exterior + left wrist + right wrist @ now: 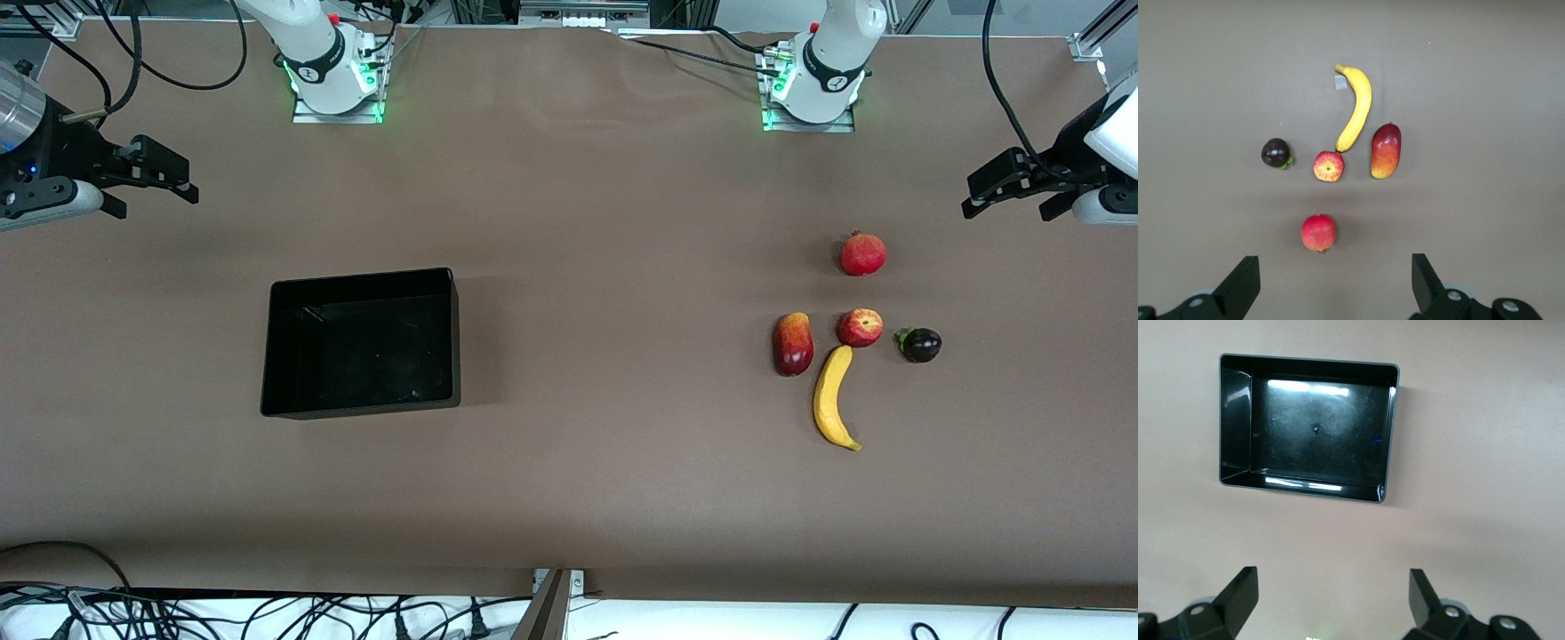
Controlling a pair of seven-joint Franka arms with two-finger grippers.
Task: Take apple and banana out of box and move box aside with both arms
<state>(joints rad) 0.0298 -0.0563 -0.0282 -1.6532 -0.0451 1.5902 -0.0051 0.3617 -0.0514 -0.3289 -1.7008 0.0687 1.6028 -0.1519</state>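
The black box (356, 347) sits empty on the brown table toward the right arm's end, and shows in the right wrist view too (1318, 420). The yellow banana (834, 397) (1357, 110) and the small red apple (860, 327) (1329, 166) lie toward the left arm's end, the banana's tip touching the apple. My left gripper (1009, 206) (1333, 267) hangs open and empty over bare table at that end. My right gripper (156, 191) (1331, 577) hangs open and empty over bare table at its own end.
A red-and-orange mango (793, 343) lies beside the banana and apple. A dark purple fruit (920, 344) sits beside the apple. A red pomegranate (863, 254) lies farther from the front camera than the apple. Cables run along the table's edges.
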